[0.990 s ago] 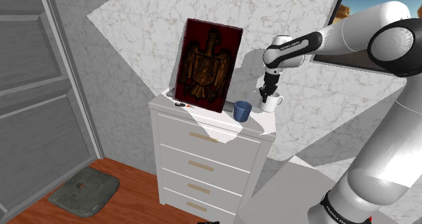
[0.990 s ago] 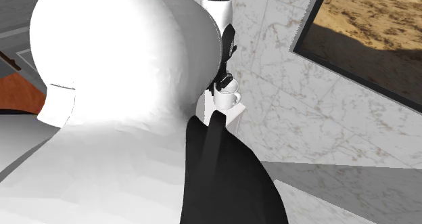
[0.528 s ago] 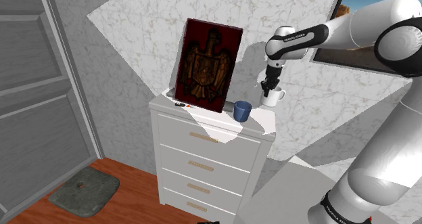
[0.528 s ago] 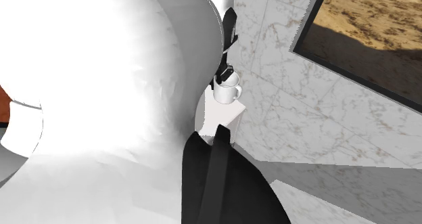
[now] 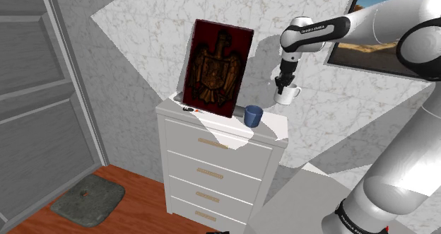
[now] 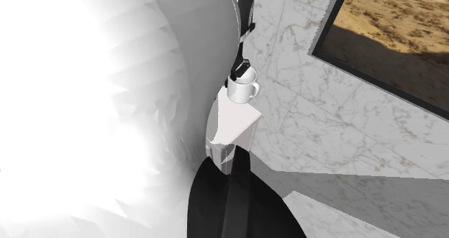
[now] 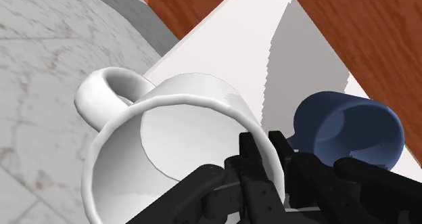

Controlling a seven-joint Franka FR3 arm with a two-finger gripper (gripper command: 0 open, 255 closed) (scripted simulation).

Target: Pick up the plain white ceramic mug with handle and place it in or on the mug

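Note:
A white mug [image 5: 287,95] with a handle hangs in the air above the right end of the white dresser top [image 5: 212,120]. My black gripper [image 5: 283,85] comes down from above and is shut on its rim. In the wrist view the fingers [image 7: 249,151] clasp the rim of the white mug [image 7: 162,135], with the handle pointing away from them. A blue mug [image 5: 253,116] stands upright on the dresser top, lower than the white mug and towards the shoulder view's left; it appears beside the gripper as blue mug [image 7: 352,129]. In the second exterior view the white mug [image 6: 242,90] floats above the dresser top [image 6: 234,121].
A dark framed eagle relief [image 5: 215,68] leans against the marble wall at the back of the dresser. A small dark item [image 5: 187,109] lies in front of it. A framed painting [image 5: 385,45] hangs on the wall behind the arm. A grey mat [image 5: 88,199] lies on the wooden floor.
The gripper has risen with the white mug, lifting it from just over the dresser top to well above it and slightly to the shoulder view's right. The blue mug has stayed put.

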